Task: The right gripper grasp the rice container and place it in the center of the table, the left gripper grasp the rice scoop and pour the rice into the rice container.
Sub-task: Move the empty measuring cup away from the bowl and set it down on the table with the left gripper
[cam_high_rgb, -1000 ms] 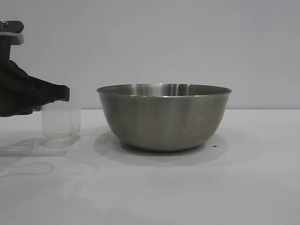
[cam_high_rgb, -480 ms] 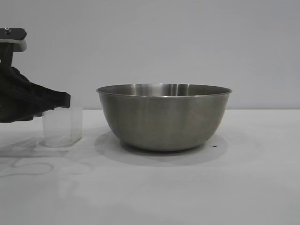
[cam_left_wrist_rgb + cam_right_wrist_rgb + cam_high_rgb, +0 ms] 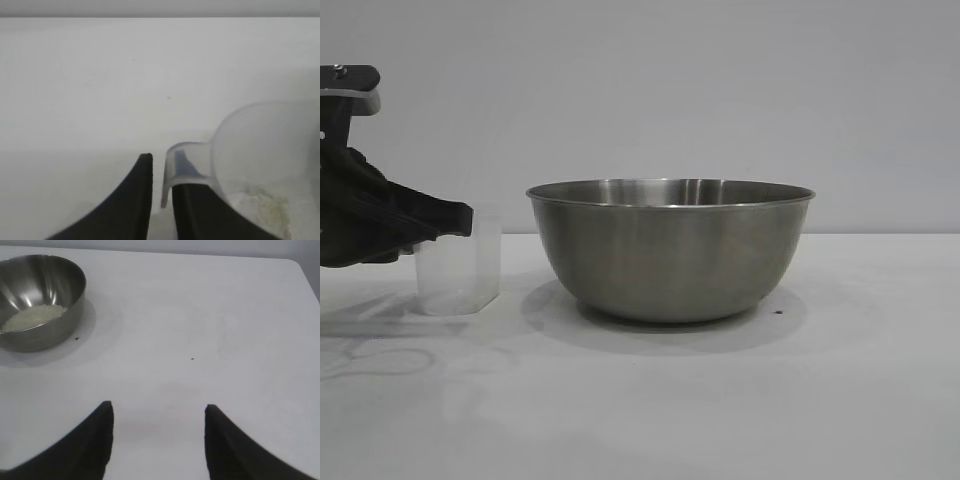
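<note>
With rice [image 3: 34, 317] already in the steel bowl [image 3: 670, 250] mid-counter [image 3: 720, 400], my left fingers [image 3: 159, 172] part around the upright scoop's [image 3: 458, 265] handle; my right fingers [image 3: 157, 412] hover spread, empty.

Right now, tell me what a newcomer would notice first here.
The rice container dominates mid-table, with the rice heaped inside it. At the exterior view's left, the left tool sits at the handle of the upright rice scoop. The right tool hangs open over the bare table, away from the bowl.
</note>
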